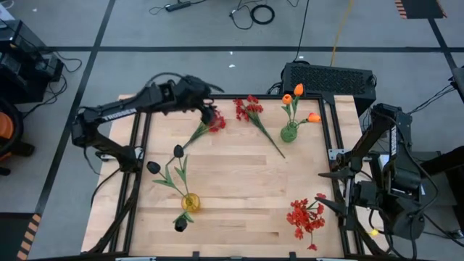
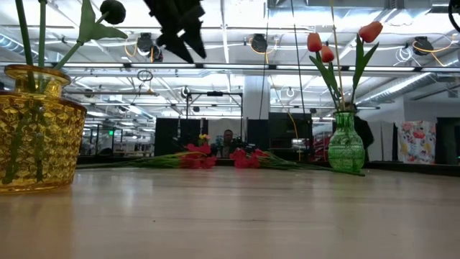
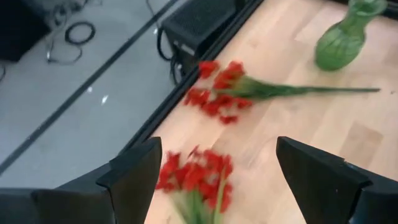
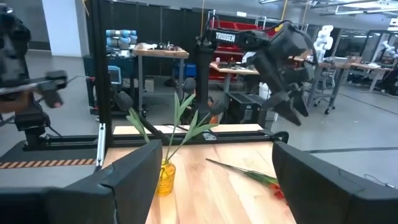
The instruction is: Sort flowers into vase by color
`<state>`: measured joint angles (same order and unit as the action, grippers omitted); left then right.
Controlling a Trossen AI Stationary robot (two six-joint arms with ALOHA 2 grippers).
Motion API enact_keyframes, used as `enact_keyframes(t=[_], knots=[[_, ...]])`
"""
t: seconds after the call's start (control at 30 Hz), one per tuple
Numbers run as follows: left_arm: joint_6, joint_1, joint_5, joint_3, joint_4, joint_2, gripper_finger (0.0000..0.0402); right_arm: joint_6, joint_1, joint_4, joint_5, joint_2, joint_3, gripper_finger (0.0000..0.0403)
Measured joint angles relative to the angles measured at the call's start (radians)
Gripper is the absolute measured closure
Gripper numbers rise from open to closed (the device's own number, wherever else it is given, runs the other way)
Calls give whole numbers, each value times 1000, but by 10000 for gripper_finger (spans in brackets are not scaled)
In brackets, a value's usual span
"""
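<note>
My left gripper [image 1: 210, 114] hovers open above a red flower [image 1: 215, 123], upper centre; my right gripper [image 1: 328, 190] waits open at right.

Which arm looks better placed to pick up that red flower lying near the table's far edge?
The left. Its tool hangs open right over that red flower, while the right tool waits at the table's right edge, far from it.

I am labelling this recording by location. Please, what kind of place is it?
Probably a large robotics lab or industrial workshop: the wooden table stands on a taped concrete floor, more workbenches stand behind, and long ceiling lights run over an open hall.
</note>
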<state>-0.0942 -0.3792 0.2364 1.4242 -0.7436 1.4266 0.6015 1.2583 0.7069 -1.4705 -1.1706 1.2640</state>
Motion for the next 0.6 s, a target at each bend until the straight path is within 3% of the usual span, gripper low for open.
enact_keyframes(t=[0.13, 0.3, 0.5, 0.6], knots=[[30, -99, -73, 1, -21, -44, 78, -3, 0, 16, 0, -1, 0, 106], [77, -219, -247, -27, -36, -47, 78, 15, 0, 59, 1, -1, 0, 106], [134, -315, -400, -153, -25, -47, 92, 41, 0, 74, 2, -1, 0, 106], [143, -323, -425, -236, -25, -47, 113, 41, 0, 74, 2, -1, 0, 106]])
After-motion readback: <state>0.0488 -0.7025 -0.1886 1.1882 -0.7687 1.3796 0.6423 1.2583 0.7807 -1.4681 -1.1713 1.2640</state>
